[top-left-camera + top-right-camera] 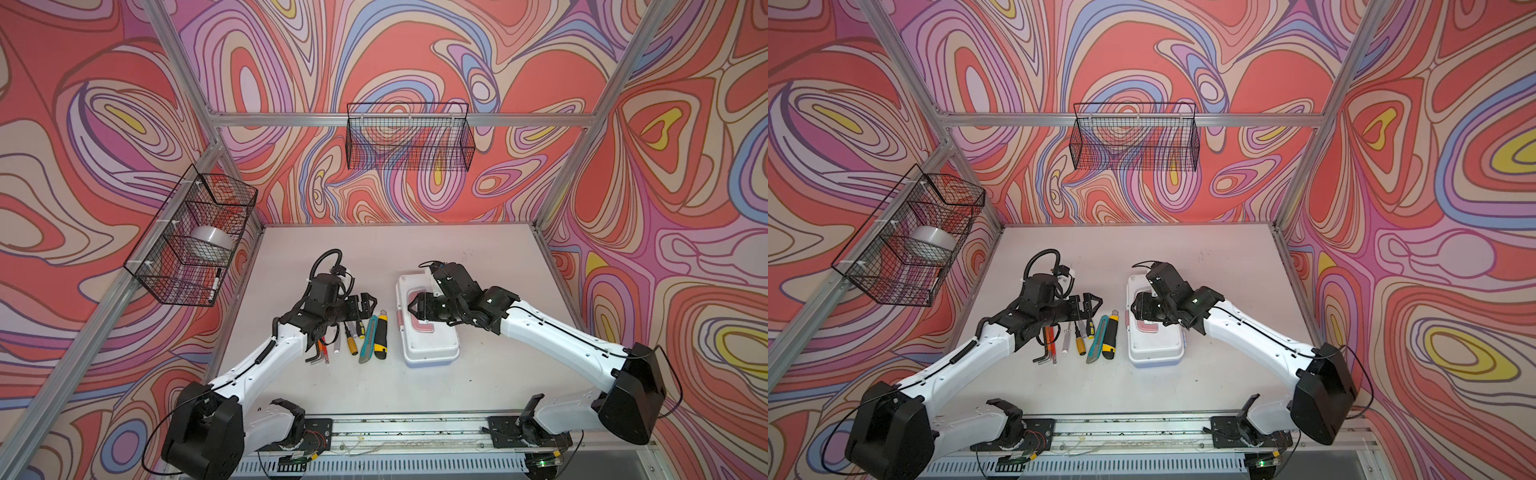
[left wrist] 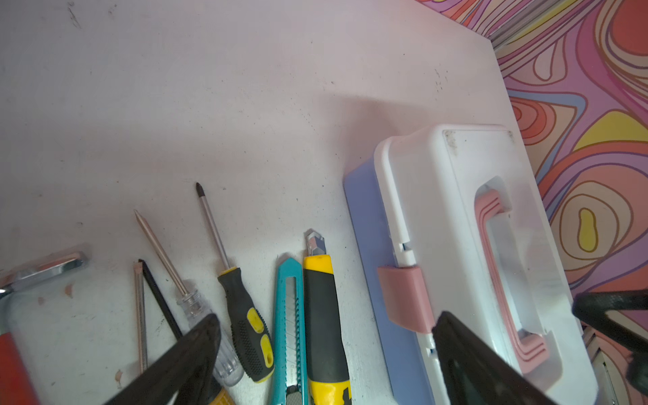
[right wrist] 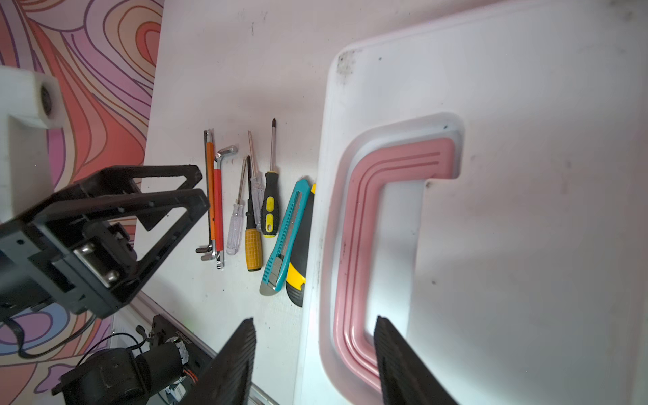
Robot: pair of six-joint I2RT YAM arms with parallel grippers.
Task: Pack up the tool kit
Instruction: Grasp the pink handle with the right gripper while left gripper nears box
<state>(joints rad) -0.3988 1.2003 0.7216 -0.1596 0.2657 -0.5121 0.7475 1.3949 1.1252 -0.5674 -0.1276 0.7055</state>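
Presently the tool kit stands on the desk, right of centre in both top views. Its white lid is shut over the light blue base, and a pink latch lies across the seam on the side facing the loose tools. These tools lie side by side on the desk to the box's left. The yellow-and-black utility knife is just beside the box. Next come the teal utility knife, the black-and-yellow screwdriver, the yellow-handled screwdriver and the clear-handled screwdriver. The hex keys, with orange and red sleeves, lie farthest out. None is inside the box. The right pincer hangs over the lid, partly open and gripping nothing. One finger is above the recess of the pink handle; the other is over the lid near its edge, toward the tools. Neither touches the handle. The left pincer is spread wide and empty, above the tip ends of the tools.
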